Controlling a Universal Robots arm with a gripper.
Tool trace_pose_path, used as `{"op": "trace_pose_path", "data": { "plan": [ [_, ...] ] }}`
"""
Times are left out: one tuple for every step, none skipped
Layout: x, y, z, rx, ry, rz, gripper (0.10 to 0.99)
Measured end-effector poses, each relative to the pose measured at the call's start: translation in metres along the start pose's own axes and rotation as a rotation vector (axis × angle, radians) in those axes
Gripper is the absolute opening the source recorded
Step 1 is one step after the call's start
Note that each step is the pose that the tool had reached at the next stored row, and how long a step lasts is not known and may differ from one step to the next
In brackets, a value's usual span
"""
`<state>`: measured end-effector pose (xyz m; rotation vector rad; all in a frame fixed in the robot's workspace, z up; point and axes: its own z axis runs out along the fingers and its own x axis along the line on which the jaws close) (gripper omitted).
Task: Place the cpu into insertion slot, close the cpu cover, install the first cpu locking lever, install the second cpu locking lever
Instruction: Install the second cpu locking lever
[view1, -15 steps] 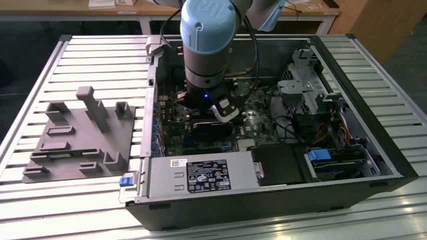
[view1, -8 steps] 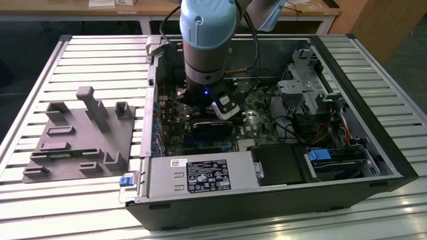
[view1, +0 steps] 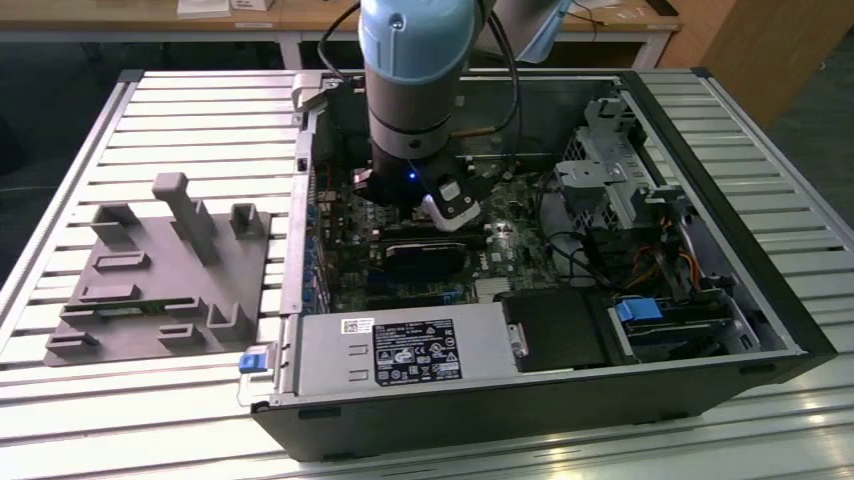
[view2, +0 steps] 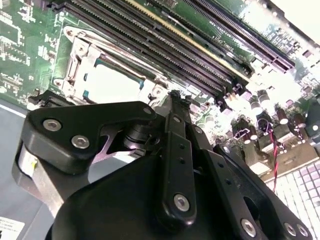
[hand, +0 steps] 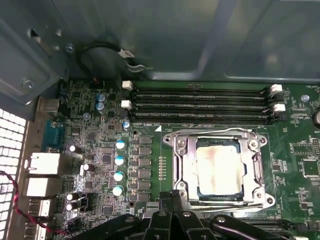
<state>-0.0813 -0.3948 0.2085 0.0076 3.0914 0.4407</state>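
While cpu (hand: 219, 169) sits seated in insertion slot (hand: 182, 165) | cpu cover (hand: 220, 134) frames it, apparently closed down | pincer (hand: 172, 197) narrow, empty, just beside the socket edge

Dull silvery metal on the cpu (hand: 219, 170), shiny metal cpu cover (hand: 182, 165), matt black plastic end effector (view2: 172, 100).

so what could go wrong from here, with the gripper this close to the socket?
1. The black gripper sits at the rim of the thin silvery metal cpu cover; a stray push could bend the frame.
2. The dull silver square cpu looks seated, but a knock might shift it.
3. The long black memory slots and small upright capacitors lie close by, within range of a sideways swing.
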Motion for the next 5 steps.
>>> {"op": "trace_pose_path", "data": {
  "plan": [
    [0.0000, 0.0007, -0.0009, 0.000, -0.0001, 0.000, 0.106],
    [-0.0001, 0.0013, -0.0016, 0.000, -0.0001, 0.000, 0.106],
    [-0.0001, 0.0017, -0.0020, 0.000, -0.0001, 0.000, 0.106],
    [-0.0001, 0.0017, -0.0020, 0.000, -0.0001, 0.000, 0.106],
    [-0.0001, 0.0017, -0.0020, 0.000, -0.0001, 0.000, 0.106]
  ]
}}
